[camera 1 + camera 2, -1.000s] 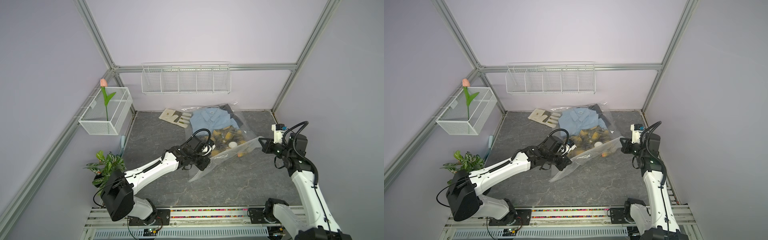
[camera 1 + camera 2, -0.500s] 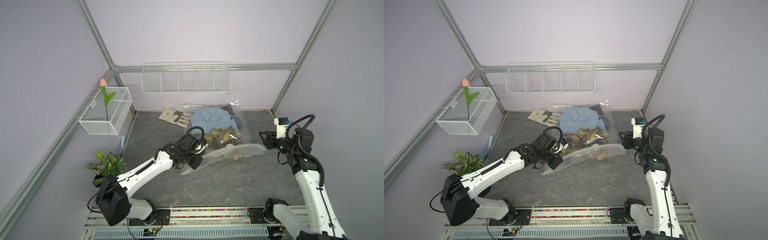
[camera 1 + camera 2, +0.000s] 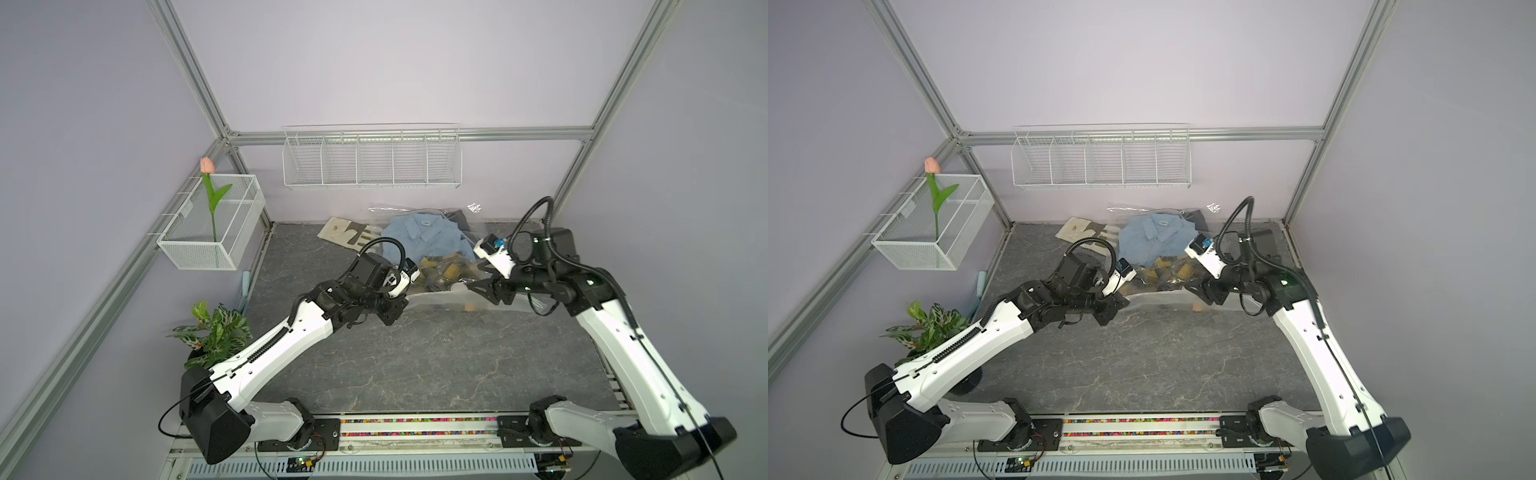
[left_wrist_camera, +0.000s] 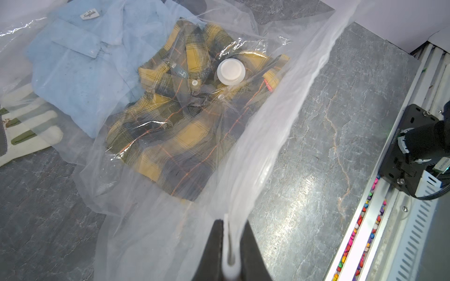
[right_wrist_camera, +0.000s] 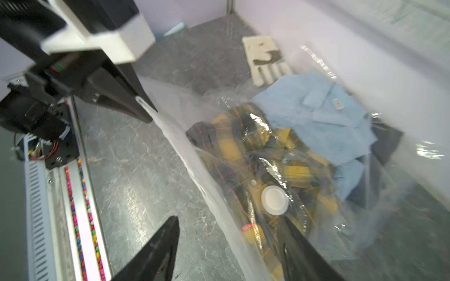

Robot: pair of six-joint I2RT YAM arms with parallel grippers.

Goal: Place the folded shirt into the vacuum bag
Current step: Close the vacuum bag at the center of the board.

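Left gripper (image 4: 231, 225): you have it clamped on the mouth edge of the vacuum bag (image 4: 267, 136), and that edge is held up off the table (image 4: 328, 121).
Right gripper (image 5: 229, 217): your jaws stand apart; the same edge runs between them, unpinched.
Plaid shirt (image 4: 175, 136): folded, inside the bag, under the round valve (image 4: 230, 71).
Blue shirt (image 4: 80, 73): just beside the plaid 1, toward the back wall, also under plastic.
Glove (image 4: 29, 136): 1, on the table, at the bag's side.

Clear vacuum bag (image 4: 146, 219), plaid shirt (image 4: 175, 126) inside
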